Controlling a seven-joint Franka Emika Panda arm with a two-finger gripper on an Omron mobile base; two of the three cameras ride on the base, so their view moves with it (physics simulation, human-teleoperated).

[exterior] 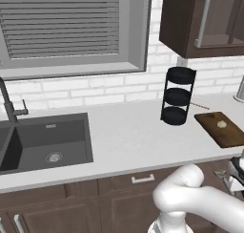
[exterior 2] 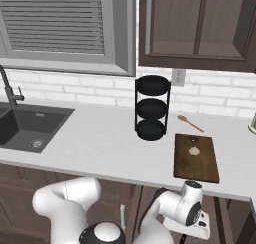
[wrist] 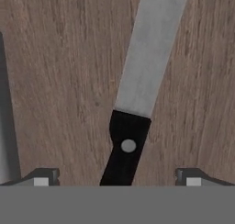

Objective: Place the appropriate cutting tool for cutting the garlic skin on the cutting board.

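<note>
Our jaws stand wide open, one tip on each side of a black-handled knife with a grey steel blade (wrist: 137, 85), which lies on brown wood grain. Up on the white surface (exterior 2: 95, 138), the small pale garlic bulb (exterior 2: 194, 150) rests on the dark brown rectangular cutting board (exterior 2: 196, 168), just beside the black three-tier round rack (exterior 2: 151, 108).

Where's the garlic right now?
The garlic sits on the cutting board, toward its far end, on the counter just right of the black rack in the right base view, with a wooden spoon behind the board.
</note>
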